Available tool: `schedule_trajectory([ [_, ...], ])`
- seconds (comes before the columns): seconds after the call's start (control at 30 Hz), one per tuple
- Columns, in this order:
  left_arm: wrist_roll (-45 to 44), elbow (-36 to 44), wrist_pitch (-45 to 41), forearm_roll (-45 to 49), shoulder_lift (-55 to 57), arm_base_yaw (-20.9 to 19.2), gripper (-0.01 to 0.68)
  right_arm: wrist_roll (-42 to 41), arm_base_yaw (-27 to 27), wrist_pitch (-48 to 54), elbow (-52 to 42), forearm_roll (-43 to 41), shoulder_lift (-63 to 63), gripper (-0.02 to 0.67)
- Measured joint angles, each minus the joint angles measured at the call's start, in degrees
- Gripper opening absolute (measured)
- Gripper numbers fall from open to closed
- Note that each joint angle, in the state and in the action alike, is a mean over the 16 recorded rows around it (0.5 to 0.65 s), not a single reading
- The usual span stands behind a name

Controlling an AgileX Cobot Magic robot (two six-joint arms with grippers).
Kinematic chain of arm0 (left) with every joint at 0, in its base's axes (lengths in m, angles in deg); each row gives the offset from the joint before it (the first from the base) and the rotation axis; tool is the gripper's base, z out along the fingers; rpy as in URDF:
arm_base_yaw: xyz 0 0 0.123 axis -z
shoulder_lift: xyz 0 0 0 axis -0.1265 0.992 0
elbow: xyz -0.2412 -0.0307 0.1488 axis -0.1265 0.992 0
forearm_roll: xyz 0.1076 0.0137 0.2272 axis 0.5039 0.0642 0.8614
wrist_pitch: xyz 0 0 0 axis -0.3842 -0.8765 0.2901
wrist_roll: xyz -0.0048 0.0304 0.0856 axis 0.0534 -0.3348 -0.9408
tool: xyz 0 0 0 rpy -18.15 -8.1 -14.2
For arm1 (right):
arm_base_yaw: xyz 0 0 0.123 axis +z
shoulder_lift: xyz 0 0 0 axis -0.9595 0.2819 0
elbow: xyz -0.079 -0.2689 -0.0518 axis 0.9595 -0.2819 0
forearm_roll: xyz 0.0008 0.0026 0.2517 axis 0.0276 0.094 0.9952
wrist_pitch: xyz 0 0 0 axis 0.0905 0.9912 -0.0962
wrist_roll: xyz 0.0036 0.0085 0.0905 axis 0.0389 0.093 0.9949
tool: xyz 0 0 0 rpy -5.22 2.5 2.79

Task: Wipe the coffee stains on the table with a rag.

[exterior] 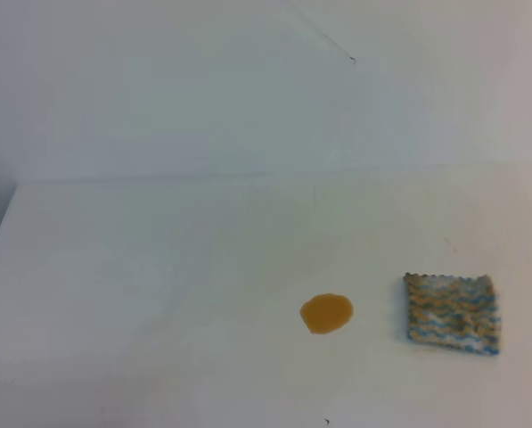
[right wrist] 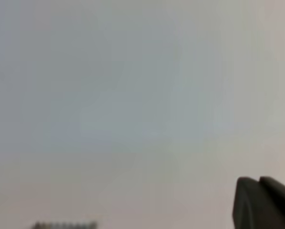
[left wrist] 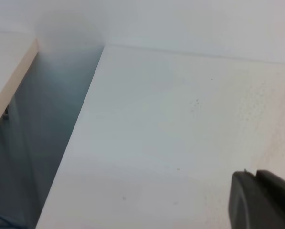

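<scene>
The coffee stain [exterior: 326, 313] is a small roundish orange-brown blob on the white table [exterior: 159, 267], right of centre near the front. To its right, a short gap away, the rag [exterior: 451, 314] lies flat, square, with blue, tan and white wavy stripes. Neither gripper shows in the high view. In the left wrist view my left gripper [left wrist: 255, 173] is a dark tip at the lower right, its fingers together over bare table. My right gripper [right wrist: 259, 180] looks the same, shut and empty, with a sliver of the rag [right wrist: 65, 225] at the bottom edge.
The table's left edge [left wrist: 80, 129] drops into a dark gap, beyond which runs a tan-edged board [left wrist: 13, 81]. A white wall [exterior: 248, 89] rises behind the table. A few tiny dark specks [exterior: 327, 421] dot the surface.
</scene>
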Motion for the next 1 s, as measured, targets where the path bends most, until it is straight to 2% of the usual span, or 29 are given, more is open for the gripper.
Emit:
schedule_trajectory([
  [0.27,0.0,0.0,0.0,0.0,0.0,0.0,0.001,-25.1,1.3,5.8,2.8,20.6,21.7,0.017],
  [0.37,0.0,0.0,0.0,0.0,0.0,0.0,0.001,-35.4,3.1,5.1,2.9,28.6,29.6,0.065],
  [0.5,0.0,0.0,0.0,0.0,0.0,0.0,0.001,-44.7,6.6,3.4,3.5,35.9,39.8,0.168],
  [0.63,0.0,0.0,0.0,0.0,0.0,0.0,0.001,-50.4,10.7,1.2,4.9,39.7,49.0,0.270],
  [0.8,0.0,0.0,-0.1,0.0,0.0,0.0,0.001,-52.8,15.2,-2.1,8.0,40.1,59.1,0.386],
  [0.9,0.0,0.0,-0.3,0.0,0.0,0.0,0.001,-52.9,16.7,-4.0,10.0,39.0,64.0,0.418],
  [1.0,0.0,0.0,-0.4,0.0,0.0,0.0,0.001,-52.9,17.6,-5.4,12.0,37.8,68.1,0.421],
])
